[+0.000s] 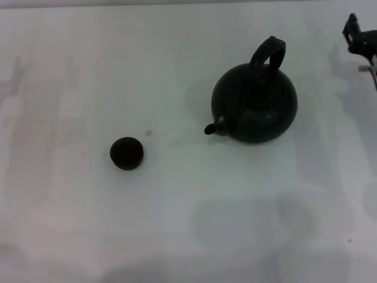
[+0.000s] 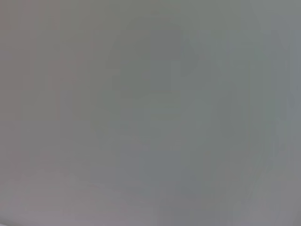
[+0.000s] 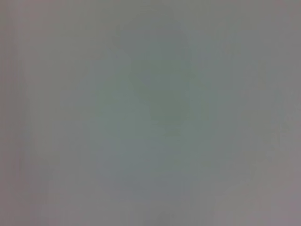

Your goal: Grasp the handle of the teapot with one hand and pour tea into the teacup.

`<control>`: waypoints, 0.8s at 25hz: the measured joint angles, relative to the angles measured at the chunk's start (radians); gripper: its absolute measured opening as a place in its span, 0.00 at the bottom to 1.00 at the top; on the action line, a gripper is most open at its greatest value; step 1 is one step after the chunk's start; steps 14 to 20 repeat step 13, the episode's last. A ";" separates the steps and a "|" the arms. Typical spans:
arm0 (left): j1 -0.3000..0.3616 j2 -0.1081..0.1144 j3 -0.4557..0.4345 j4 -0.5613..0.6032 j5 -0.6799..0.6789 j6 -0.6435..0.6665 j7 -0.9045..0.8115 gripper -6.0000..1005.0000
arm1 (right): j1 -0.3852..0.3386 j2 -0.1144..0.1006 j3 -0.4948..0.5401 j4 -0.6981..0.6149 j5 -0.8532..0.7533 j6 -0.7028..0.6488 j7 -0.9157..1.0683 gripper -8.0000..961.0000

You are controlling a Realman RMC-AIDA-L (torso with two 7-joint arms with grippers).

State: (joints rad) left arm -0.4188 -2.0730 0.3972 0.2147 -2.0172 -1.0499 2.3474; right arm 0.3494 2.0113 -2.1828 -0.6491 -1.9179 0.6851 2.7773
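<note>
Black and glossy, the one teapot [image 1: 254,106] stands upright on the white table [image 1: 177,224], right of centre and toward the far side. Its short spout points left and slightly near, toward the teacup, so the pot's long axis runs roughly left to right. The handle [image 1: 268,54] arches over the far part of the round body, free of any grip. One teacup [image 1: 126,153], small, dark and round, sits upright well apart from the pot, to the left and a little nearer, mouth up. A small tan spot [image 1: 149,133] marks the table just right of and beyond the cup. At the far right edge a dark piece of the right pincer [image 1: 358,36] shows, apart from the pot; I cannot tell whether it is open or closed. Both wrist views show only blank grey.
</note>
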 joint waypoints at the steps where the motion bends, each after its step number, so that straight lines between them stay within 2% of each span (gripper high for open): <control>1: 0.000 0.000 0.000 0.000 0.000 0.000 0.000 0.78 | 0.004 0.000 0.001 0.000 0.011 -0.022 0.002 0.69; 20: 0.000 -0.001 0.000 -0.011 0.000 -0.002 0.001 0.78 | 0.005 0.003 0.000 -0.012 0.037 -0.014 0.008 0.69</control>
